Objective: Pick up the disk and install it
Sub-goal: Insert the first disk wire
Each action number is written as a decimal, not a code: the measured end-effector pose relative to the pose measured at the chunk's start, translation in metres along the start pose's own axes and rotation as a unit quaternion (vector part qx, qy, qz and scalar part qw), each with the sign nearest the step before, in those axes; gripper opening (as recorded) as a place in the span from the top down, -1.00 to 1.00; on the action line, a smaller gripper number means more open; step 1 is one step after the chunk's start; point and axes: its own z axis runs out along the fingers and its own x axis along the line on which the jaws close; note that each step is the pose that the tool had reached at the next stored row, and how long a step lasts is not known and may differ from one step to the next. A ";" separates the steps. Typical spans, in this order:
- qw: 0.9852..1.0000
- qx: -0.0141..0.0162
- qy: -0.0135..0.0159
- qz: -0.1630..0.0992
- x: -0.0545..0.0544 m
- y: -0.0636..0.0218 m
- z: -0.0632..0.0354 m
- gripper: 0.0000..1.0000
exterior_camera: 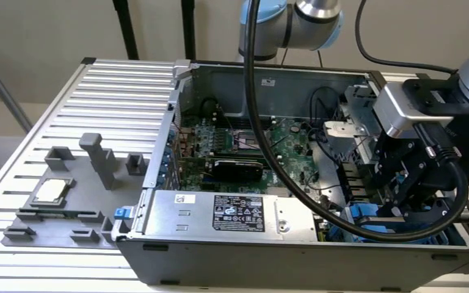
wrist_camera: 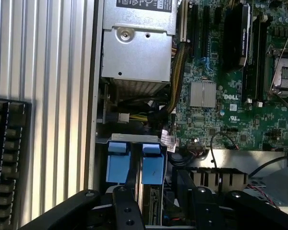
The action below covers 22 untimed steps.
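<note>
The disk (exterior_camera: 378,221) (wrist_camera: 152,165) stands on edge in the drive bay at the 4 o'clock corner of the open computer case (exterior_camera: 300,262) in the exterior view, with its bright blue frame facing up out of the bay. In the wrist view a second blue piece (wrist_camera: 117,163) sits just beside it, and a strip of silver metal runs on below the frame.

The hand (exterior_camera: 410,204) (wrist_camera: 161,211) is down inside the case, right over the bay and closest to the disk. Whether it is gripping the disk or standing wide I cannot tell.

At 9 o'clock from the disk lies the large silver power supply (exterior_camera: 218,213) (wrist_camera: 137,52) with its black label. At 11 o'clock the green motherboard (exterior_camera: 251,143) (wrist_camera: 230,110) lies in the case, with cable bundles between it and the bay.

The case rests on a ribbed metal table (exterior_camera: 120,91). Well apart at 9 o'clock, a grey fixture (exterior_camera: 63,213) carries a small square silver chip (exterior_camera: 51,190)
</note>
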 end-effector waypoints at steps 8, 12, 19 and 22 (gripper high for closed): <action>1.000 0.000 0.000 0.000 0.000 0.0000 0.0000 -1.00; 1.000 0.000 0.000 0.000 0.000 0.0000 0.0000 1.00; 1.000 0.000 0.000 0.000 -0.002 0.0012 -0.0208 1.00; 1.000 0.000 -0.001 0.000 -0.003 -0.0019 -0.0336 1.00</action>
